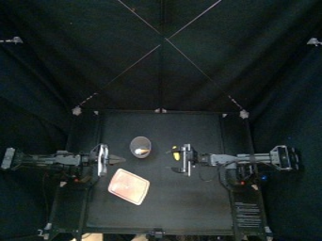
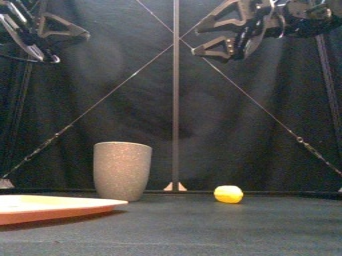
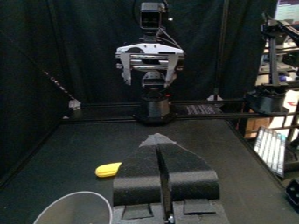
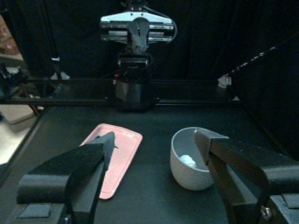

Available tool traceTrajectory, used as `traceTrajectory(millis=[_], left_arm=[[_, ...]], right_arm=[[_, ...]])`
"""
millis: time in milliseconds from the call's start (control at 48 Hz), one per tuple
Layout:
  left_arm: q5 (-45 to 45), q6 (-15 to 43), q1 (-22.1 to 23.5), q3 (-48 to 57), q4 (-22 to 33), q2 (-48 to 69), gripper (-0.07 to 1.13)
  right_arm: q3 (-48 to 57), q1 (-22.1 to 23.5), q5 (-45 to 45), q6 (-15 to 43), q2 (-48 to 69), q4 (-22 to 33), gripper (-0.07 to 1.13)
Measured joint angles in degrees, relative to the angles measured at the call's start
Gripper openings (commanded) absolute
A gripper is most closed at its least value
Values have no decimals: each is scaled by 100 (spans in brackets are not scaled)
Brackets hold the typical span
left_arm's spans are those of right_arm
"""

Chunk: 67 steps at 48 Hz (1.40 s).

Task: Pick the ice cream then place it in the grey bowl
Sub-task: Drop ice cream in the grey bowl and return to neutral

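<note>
One yellow toy (image 2: 230,194) on the table, right of one grey cup (image 2: 122,170) (not touching). One pink tray (image 2: 54,208) front-left. Left gripper (image 3: 162,149) pressed together, right gripper (image 4: 158,140) spread, both raised.

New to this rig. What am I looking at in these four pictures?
A two-armed robot at a black table. One picture looks down from above, one looks level from the front edge, and one comes from each wrist. On the table: a tall grey cup, a flat pink tray and a small yellow toy. The left gripper is shut, the right gripper open; both hang above the table, holding nothing. Something pale shows inside the cup; I cannot tell what.
</note>
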State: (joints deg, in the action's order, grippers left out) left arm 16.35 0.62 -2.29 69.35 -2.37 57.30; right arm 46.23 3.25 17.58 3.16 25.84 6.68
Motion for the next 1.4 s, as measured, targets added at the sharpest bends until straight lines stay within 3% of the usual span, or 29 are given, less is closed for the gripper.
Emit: traceTrajectory(millis=[312, 646, 1396], left_arm=[[0, 0, 0, 0, -44, 0, -3], [9, 0, 0, 0, -44, 9, -3], [9, 0, -26, 70, -35, 9, -3]], right_arm=[[1011, -439, 35, -18, 1644, -202, 104], [1740, -527, 35, -18, 2777, -343, 104], [1960, -571, -70, -9, 2953, -343, 104]])
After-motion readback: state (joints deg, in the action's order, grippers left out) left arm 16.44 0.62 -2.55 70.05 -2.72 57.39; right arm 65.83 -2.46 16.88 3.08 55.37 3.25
